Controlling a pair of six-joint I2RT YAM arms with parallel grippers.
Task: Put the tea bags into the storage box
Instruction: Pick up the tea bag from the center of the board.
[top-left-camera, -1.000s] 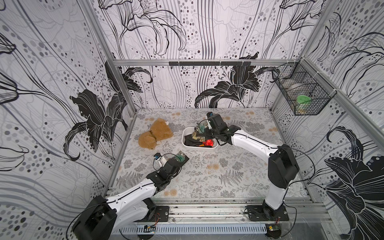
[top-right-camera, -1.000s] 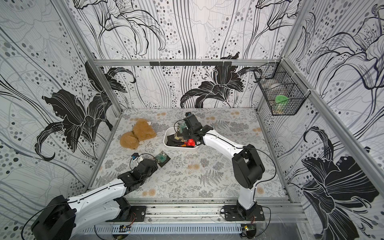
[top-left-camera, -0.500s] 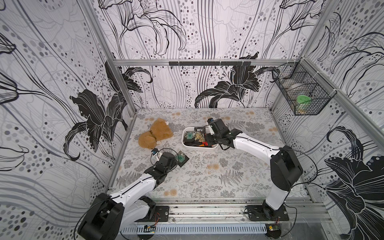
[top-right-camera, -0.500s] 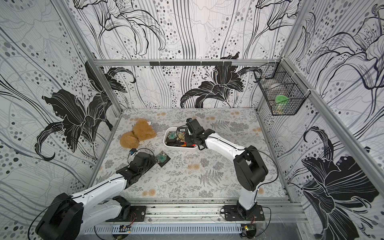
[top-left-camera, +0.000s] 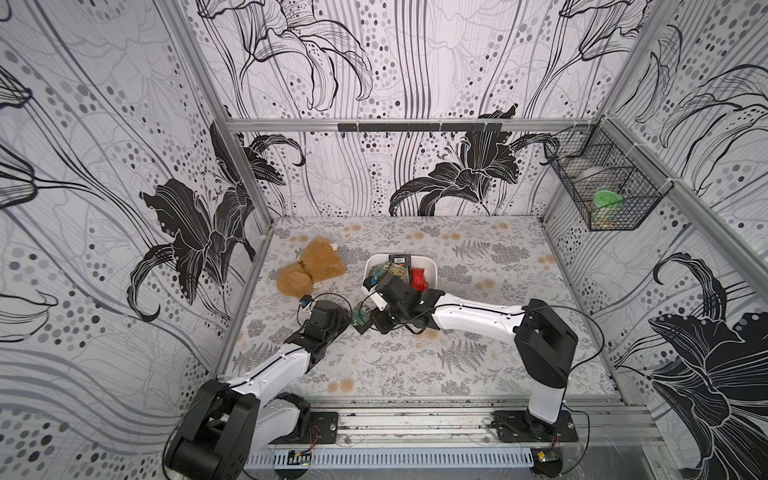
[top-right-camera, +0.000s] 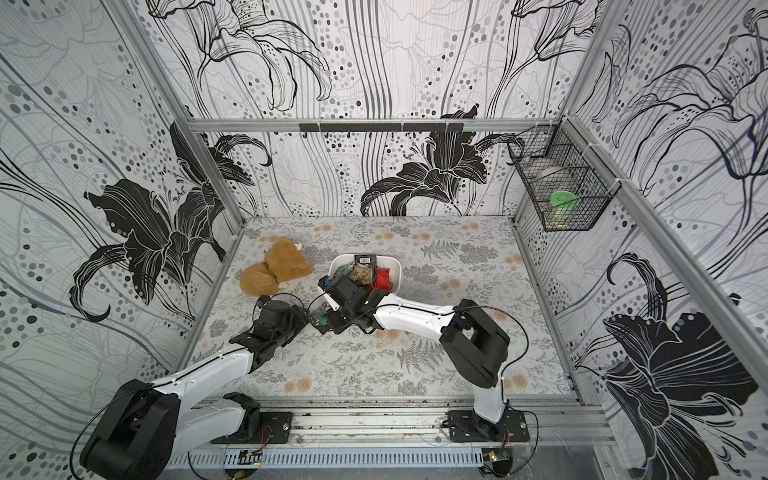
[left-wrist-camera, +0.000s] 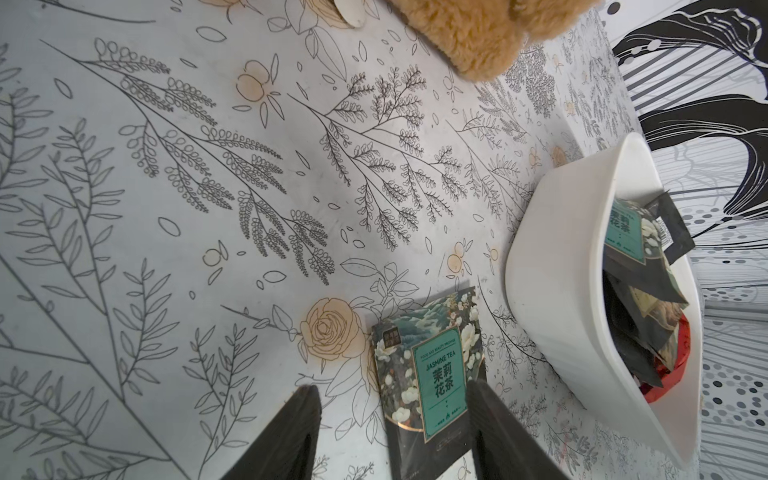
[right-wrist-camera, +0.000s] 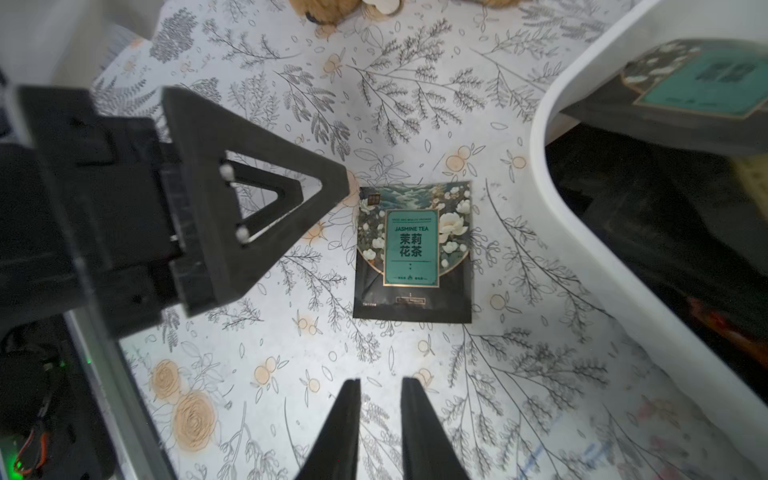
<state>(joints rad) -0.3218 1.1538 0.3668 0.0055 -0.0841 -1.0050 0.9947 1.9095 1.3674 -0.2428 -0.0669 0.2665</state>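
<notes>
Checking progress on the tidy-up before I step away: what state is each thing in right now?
White plastic storage box: upright, holding several sachets.
Black foil jasmine tea sachet: flat on the table, label up, outside the box, ungripped.
Left gripper: open, beside that sachet.
Right gripper: jaws a narrow gap apart, empty.
Brown plush toy: lying on the table.
Black wire basket: hanging, something green inside.

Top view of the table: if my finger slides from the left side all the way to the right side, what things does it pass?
Fuzzy brown plush toy → lone dark foil jasmine tea sachet → white plastic storage box → black wire basket.
</notes>
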